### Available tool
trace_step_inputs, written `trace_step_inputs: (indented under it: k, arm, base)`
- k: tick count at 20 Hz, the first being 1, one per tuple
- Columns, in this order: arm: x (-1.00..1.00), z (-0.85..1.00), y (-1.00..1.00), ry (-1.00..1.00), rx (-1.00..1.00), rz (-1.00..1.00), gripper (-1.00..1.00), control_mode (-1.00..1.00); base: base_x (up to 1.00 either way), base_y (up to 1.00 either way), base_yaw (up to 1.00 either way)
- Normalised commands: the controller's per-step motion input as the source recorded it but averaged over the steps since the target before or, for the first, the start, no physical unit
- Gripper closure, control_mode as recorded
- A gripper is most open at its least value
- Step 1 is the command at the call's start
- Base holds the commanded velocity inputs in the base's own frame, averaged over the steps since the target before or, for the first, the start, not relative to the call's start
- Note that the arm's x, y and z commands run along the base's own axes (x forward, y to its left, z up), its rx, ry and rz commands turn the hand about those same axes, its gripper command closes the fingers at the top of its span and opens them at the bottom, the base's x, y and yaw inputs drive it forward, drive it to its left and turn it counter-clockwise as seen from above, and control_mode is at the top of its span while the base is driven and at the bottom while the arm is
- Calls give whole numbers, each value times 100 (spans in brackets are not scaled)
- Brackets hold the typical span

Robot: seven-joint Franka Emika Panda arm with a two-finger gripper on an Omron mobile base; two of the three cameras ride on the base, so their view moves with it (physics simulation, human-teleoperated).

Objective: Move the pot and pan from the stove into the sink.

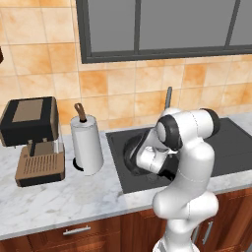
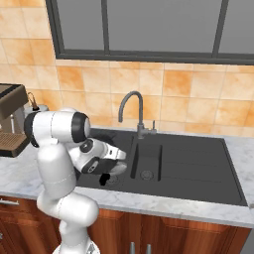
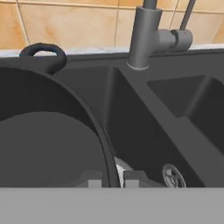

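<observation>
The pot [image 3: 43, 144], dark grey and deep, is held up over the left basin of the sink [image 3: 131, 118]. One of its loop handles [image 3: 41, 54] shows at its far rim. My gripper [image 3: 113, 180] is shut on the pot's near rim, one fingertip [image 3: 131, 179] outside the wall and one inside. From the left base view the pot [image 1: 132, 151] shows as a dark round shape over the sink [image 1: 118, 177], partly behind my forearm. The gripper [image 2: 105, 178] hangs above the basin of the sink [image 2: 198, 191]. The pan and the stove are out of view.
A curved grey faucet [image 2: 131, 106] stands behind the basins; a smaller basin with a drain [image 2: 146, 174] and a drainboard [image 2: 198, 161] lie to the right. A paper towel roll [image 1: 87, 142] and a coffee machine [image 1: 32, 142] stand on the marble counter [image 1: 64, 202] to the left.
</observation>
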Motion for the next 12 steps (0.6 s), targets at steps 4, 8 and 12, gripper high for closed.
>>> trace_step_inputs:
  k: [4,8,12]
  arm:
    - [3,63,0,0,2,-5,-100,-100]
    - [0,94,0,3,3,-4,-100,-100]
    - [-3,100,0,4,4,-3,-100,-100]
  base:
    - [0,0,0]
    - [0,0,0]
    - [0,0,0]
